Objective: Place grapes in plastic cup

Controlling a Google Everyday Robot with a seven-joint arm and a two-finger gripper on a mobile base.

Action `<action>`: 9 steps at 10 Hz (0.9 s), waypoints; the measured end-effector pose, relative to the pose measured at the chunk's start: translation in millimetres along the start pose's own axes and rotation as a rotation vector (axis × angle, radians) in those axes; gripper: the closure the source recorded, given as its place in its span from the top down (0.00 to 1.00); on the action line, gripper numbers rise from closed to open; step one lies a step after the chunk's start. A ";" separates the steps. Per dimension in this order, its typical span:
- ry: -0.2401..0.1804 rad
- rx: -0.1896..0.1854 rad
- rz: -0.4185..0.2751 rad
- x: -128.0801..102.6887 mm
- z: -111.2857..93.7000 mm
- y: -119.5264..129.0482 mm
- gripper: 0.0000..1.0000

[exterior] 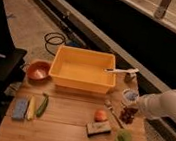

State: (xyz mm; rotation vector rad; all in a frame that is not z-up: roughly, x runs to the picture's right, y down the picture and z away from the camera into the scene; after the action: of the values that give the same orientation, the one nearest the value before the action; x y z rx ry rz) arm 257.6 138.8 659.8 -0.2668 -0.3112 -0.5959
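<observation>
The grapes [127,115], a small dark reddish-brown bunch, hang at the tip of my gripper [129,112]. The gripper is shut on them and reaches in from the right on a white arm [166,109]. They are held well above the wooden table [66,132], a short way behind the plastic cup [123,138]. That cup is small, translucent light green, and stands upright near the table's front right corner. The gripper's fingers are mostly hidden behind the bunch.
A clear whitish-blue cup [129,95] stands just behind the gripper. An orange fruit [101,115] and a dark block [98,129] lie to its left. A yellow bin [84,69] is at the back, an orange-red bowl [38,70] at the left. A blue sponge [20,108] and green vegetable [42,104] lie front left.
</observation>
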 end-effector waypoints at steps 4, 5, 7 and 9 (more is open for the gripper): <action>0.002 -0.034 0.010 -12.4 8.0 24.2 0.00; 0.001 -0.042 0.013 -15.6 9.2 30.6 0.00; -0.007 -0.053 0.023 -21.3 12.5 42.2 0.00; -0.016 -0.056 0.049 -22.6 13.9 55.2 0.00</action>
State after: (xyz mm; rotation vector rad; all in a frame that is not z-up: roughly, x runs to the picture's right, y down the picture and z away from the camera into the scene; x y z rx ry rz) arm 269.4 198.7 655.9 -0.3323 -0.3034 -0.5551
